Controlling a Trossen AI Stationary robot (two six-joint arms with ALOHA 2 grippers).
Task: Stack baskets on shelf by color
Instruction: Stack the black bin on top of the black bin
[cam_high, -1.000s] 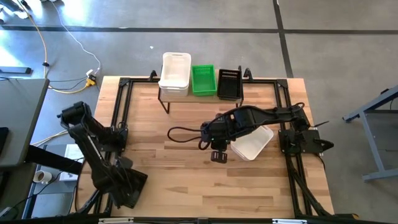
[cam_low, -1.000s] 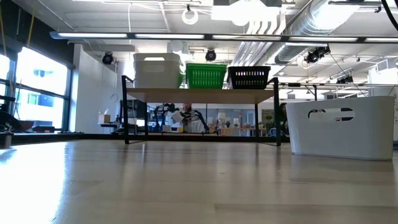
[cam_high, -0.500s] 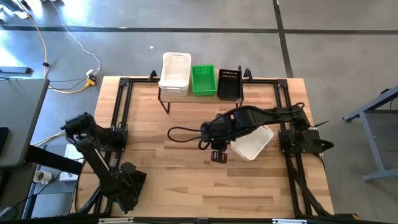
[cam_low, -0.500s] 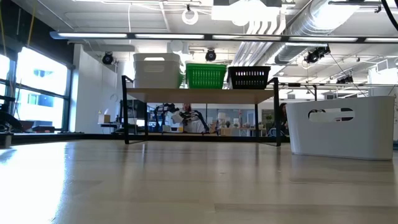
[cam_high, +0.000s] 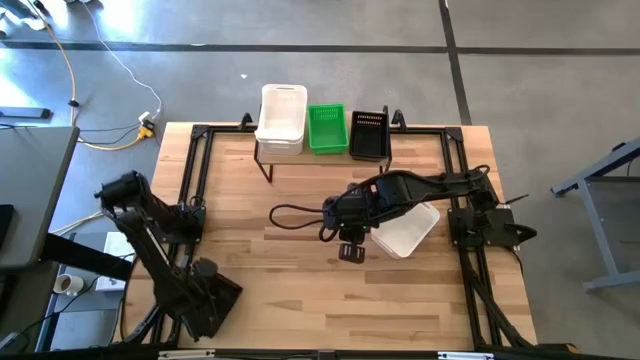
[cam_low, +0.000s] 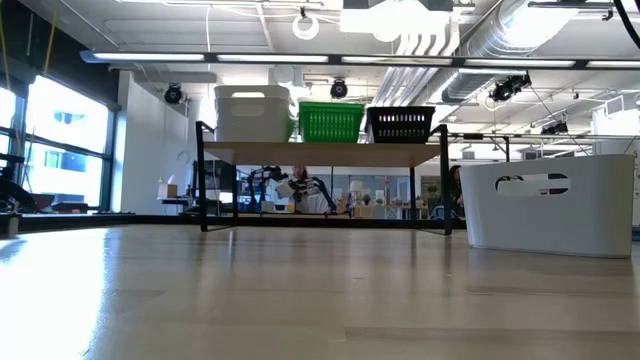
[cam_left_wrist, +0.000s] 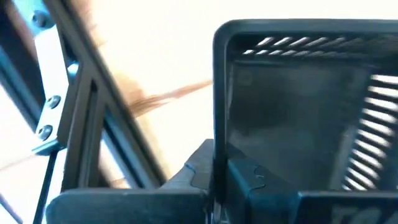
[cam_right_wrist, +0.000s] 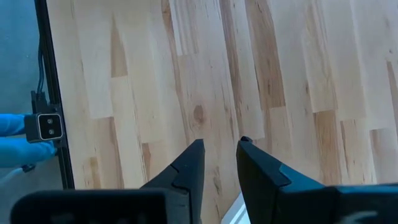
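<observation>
Over bare tabletop (cam_high: 300, 290) the right pincer (cam_high: 349, 250) points down, fingers parted.

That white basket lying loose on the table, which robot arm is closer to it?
The right. Its gripper hovers just beside the white basket, arm reaching over it. The left gripper sits folded at the table's near left corner.

Overhead and table-level views share the shelf (cam_high: 318, 150)

Open tabletop (cam_high: 300, 290) left and front of the right arm (cam_high: 400, 195); white basket (cam_high: 408, 230) beneath it.
</observation>
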